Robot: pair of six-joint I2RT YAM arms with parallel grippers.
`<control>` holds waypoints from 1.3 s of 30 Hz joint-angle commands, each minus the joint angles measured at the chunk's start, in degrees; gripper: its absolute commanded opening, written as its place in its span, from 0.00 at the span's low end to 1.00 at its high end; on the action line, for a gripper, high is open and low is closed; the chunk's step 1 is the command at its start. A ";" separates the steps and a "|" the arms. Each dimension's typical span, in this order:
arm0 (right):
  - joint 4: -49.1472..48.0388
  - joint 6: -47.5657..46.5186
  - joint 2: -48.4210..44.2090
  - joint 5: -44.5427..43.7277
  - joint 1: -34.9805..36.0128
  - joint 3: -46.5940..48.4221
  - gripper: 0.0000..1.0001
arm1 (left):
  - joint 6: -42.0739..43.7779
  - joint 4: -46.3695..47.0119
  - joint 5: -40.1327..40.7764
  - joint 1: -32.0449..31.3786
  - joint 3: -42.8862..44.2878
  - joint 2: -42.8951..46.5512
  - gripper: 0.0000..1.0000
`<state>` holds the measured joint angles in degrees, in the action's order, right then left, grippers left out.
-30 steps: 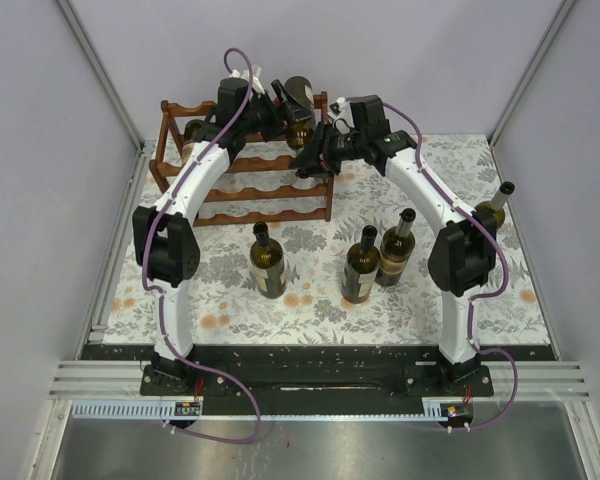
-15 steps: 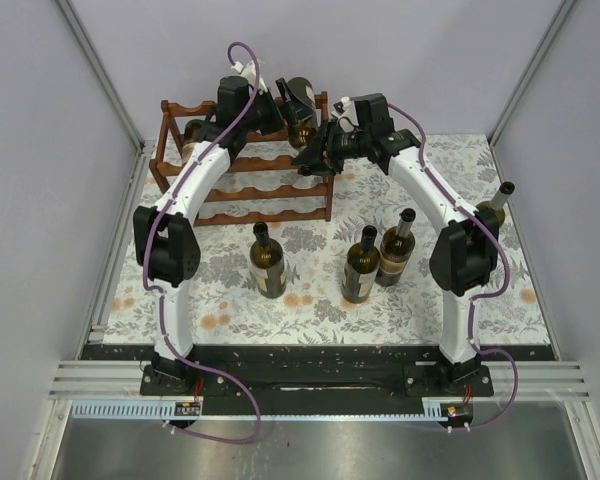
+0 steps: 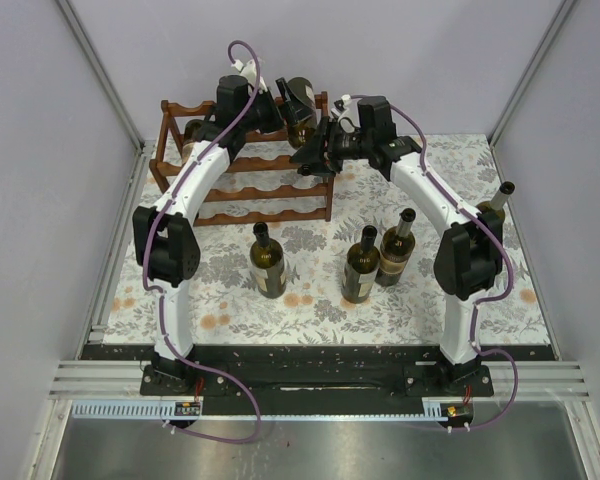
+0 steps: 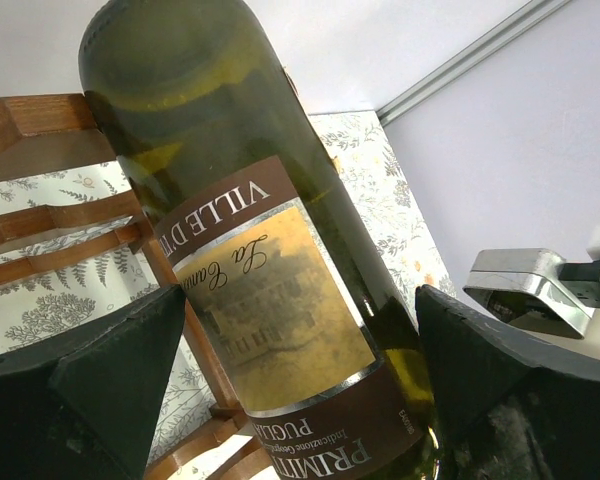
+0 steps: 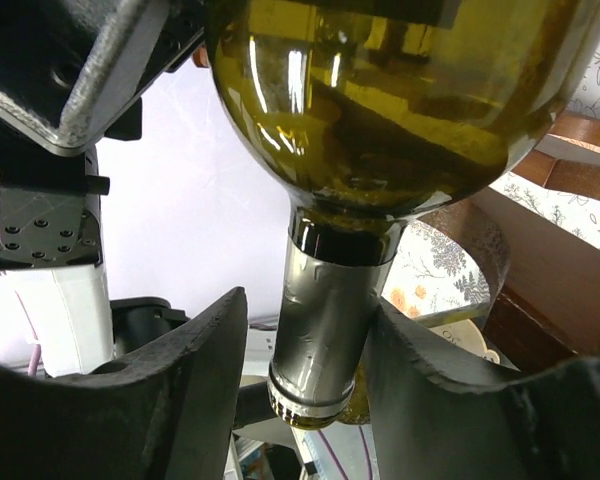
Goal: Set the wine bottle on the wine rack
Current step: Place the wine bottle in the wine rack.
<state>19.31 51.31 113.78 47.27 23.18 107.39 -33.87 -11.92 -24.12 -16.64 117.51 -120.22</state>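
Nearest the arm bases, on the floral-patterned table (image 3: 230, 300): an upright bottle (image 3: 268, 262) left of centre and a pair of upright bottles (image 3: 361, 268) just beside each other right of centre. A 4th upright bottle (image 3: 495, 205) well apart at the right edge, partly hidden behind the right arm's elbow.

Farther back, left of centre: the reddish-brown wine rack (image 3: 280, 188), wavy rails on upright posts. Up on the top tier, at the rack's right end: the wine bottle (image 3: 299, 100), lying down, dark base toward the far wall, neck toward the near side.

Right gripper (image 3: 313, 155) at the neck, reaching in from the right. Seen from the right wrist: fingers (image 5: 190, 350) parted either side of the foil-wrapped neck, daylight showing on 1 side, no clamp on the glass.

Left gripper (image 3: 272, 112) at the bottle's body, reaching in from the left. Seen from the left wrist: fingers (image 4: 110, 370) spread wide, labelled body between them, rack rail visible through the gap on 1 side, nothing gripped.
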 commanded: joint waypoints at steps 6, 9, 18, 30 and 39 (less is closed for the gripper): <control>-6.92 0.81 -5.58 0.37 -0.94 -2.36 0.56 | 9.43 -11.81 1.27 1.44 -1.41 -3.09 0.99; -5.95 0.02 -6.11 0.46 -0.68 -2.98 0.57 | 9.52 -11.90 1.53 1.35 -1.41 -3.09 0.99; -4.02 -1.74 -7.51 1.16 -0.24 -7.10 0.57 | 9.26 -11.98 1.71 1.35 -0.97 -4.32 0.99; -4.11 -3.94 -8.05 0.72 0.64 -11.42 0.56 | 9.52 -11.98 2.41 1.44 -1.24 -4.67 0.99; -2.26 -6.75 -8.31 0.81 0.73 -14.22 0.57 | 9.26 -11.11 3.20 1.79 -0.97 -5.11 0.99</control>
<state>12.82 44.16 107.42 46.09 23.64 95.79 -29.76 -14.48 -25.96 -16.53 118.13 -120.49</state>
